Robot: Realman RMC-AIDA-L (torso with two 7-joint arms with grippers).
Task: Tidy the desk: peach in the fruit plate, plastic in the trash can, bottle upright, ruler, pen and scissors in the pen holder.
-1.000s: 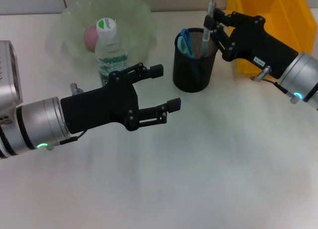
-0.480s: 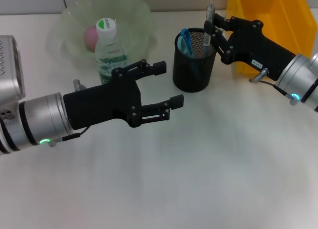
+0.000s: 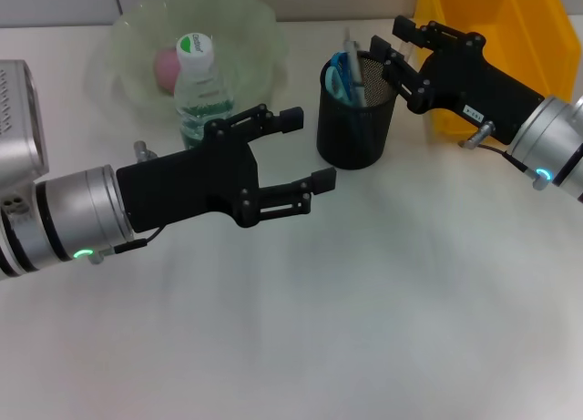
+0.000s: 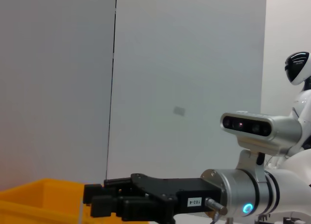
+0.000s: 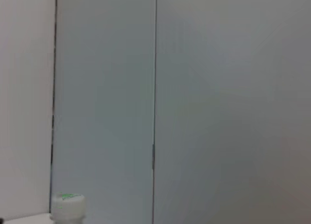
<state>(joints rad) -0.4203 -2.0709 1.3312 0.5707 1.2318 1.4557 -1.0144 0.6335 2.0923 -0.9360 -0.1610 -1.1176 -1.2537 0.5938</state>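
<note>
My right gripper (image 3: pixel 398 48) has just spread open; the slim grey pen (image 3: pixel 352 69) now rests below-left of it in the black mesh pen holder (image 3: pixel 355 119), that item done.

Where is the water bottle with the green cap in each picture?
Head view: the bottle stands upright in front of the fruit plate, behind the left hand.
Left wrist view: not in it.
Right wrist view: only its cap peeks up at the lower edge.
Shared landmark: the green-and-white cap, seen in the head and right wrist views.
</note>
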